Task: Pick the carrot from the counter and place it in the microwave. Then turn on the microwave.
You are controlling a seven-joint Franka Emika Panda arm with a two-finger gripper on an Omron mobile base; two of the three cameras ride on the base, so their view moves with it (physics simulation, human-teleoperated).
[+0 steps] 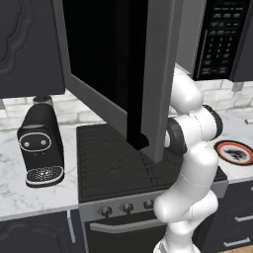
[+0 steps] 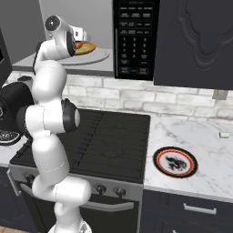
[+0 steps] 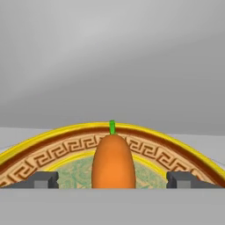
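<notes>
The gripper (image 3: 112, 180) stands spread wide with the carrot (image 3: 113, 161) lying loose between its fingertips (image 3: 43, 180), touching neither; it has hold of nothing. The carrot rests on a yellow-rimmed patterned plate (image 3: 52, 149) inside the microwave (image 2: 73, 58), green stub pointing to the far wall.

Nearest risk, as I judge it: drawing the hand back with a fingertip low could catch the carrot or the plate's near rim and drag either toward the opening. The carrot is round-bodied and may roll sideways if nudged. There is open room to either side of it between the fingers, so a straight pull-out along the hand's own line looks safest.

Next out, the microwave door (image 1: 148, 74) hangs open well to the left above the stovetop (image 2: 104, 141), with the arm's elbow close beside its edge; a wide swing of the arm could knock it.

Farther right, the button panel (image 2: 134, 38) sits just beside the cavity. The start key is too small to pick out, so a press may well land on the wrong button
</notes>
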